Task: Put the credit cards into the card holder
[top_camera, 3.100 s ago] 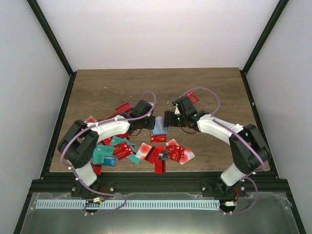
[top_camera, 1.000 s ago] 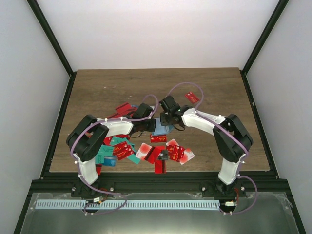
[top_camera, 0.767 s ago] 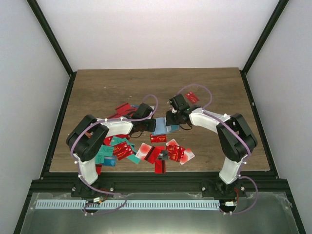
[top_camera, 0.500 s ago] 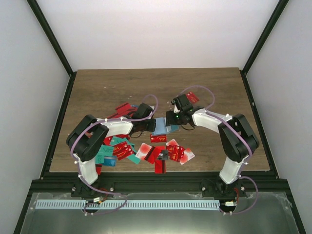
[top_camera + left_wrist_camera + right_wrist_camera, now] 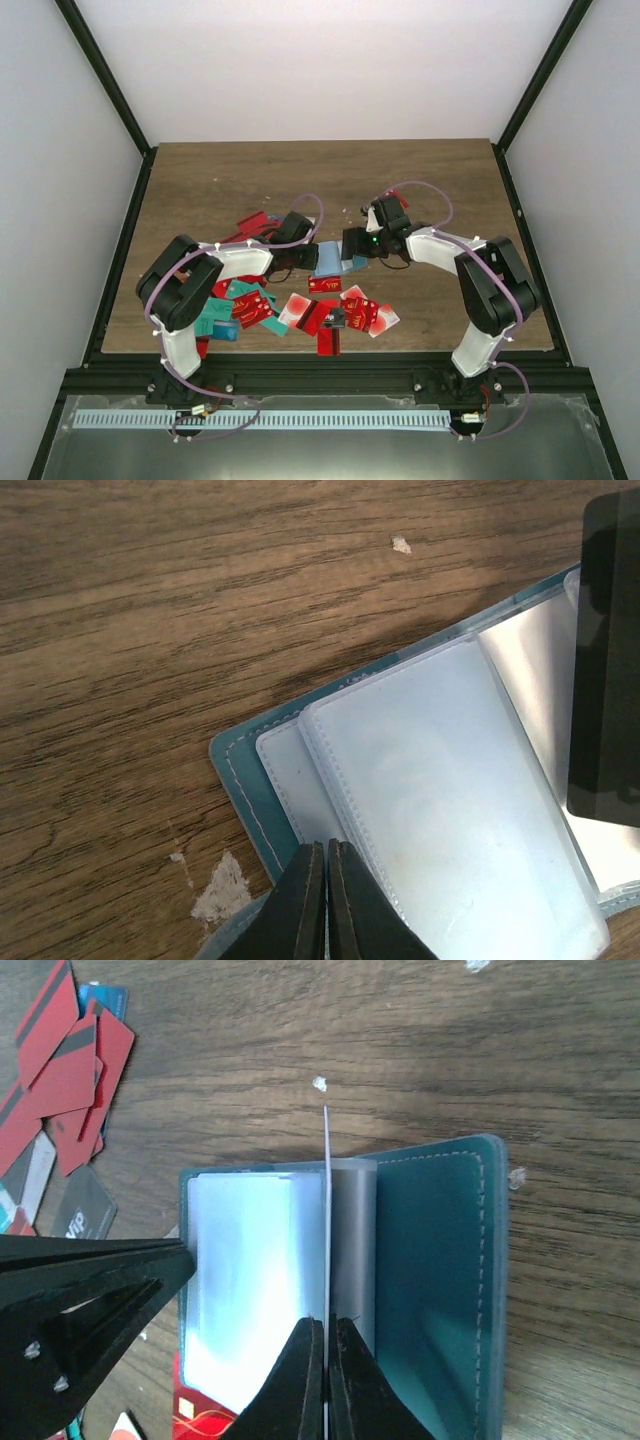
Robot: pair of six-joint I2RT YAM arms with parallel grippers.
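The teal card holder [image 5: 330, 262] lies open on the table between my grippers, its pale clear sleeves up [image 5: 440, 780] and its teal cover to the right [image 5: 440, 1260]. My left gripper [image 5: 316, 257] is shut on the holder's near edge and sleeves [image 5: 327, 845]. My right gripper [image 5: 352, 246] is shut on a thin clear sleeve leaf that stands edge-on above the holder [image 5: 326, 1322]. Its black finger [image 5: 610, 660] shows in the left wrist view. Red, teal and white credit cards [image 5: 320, 310] lie scattered in front of the holder. No card is in either gripper.
More red cards [image 5: 255, 222] lie behind the left arm and also show in the right wrist view [image 5: 70, 1080]. A red card [image 5: 200, 1415] pokes out from under the holder. The left gripper's black body [image 5: 80, 1300] sits close beside the holder.
My right wrist has moved a little to the right beside the holder and now partly covers the lone red card behind it. The left gripper has stayed at the holder's left edge.
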